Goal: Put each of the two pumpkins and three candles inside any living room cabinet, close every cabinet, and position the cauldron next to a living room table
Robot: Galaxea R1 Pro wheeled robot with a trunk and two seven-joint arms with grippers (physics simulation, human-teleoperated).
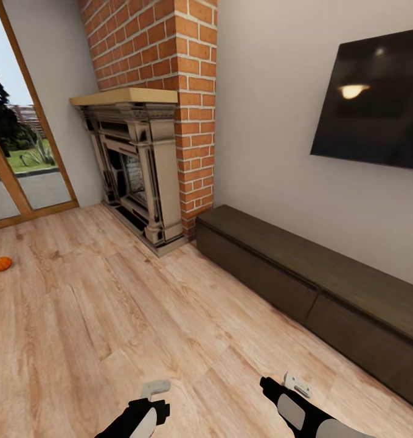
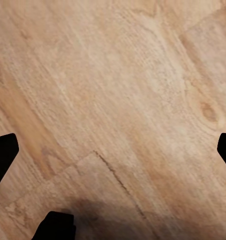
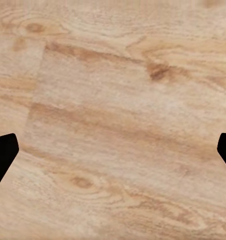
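Empty-handed with both tools, left tool (image 2: pixel 113 150) and right tool (image 3: pixel 113 150), spread wide above bare floor (image 1: pixel 139 316); 1 pumpkin (image 1: pixel 0 263) uncollected at floor's far left edge, cabinet (image 1: pixel 303 286) closed.

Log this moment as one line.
pumpkin on floor by glass door | cabinet shut | left pincer open, empty | right pincer open, empty

Black forearms (image 1: pixel 136 420) carry pale grey oval panels, and each ends in a light grey wrist block. In both wrist views, 2 black fingertips (image 2: pixel 3 155) are blunt, angular wedges.
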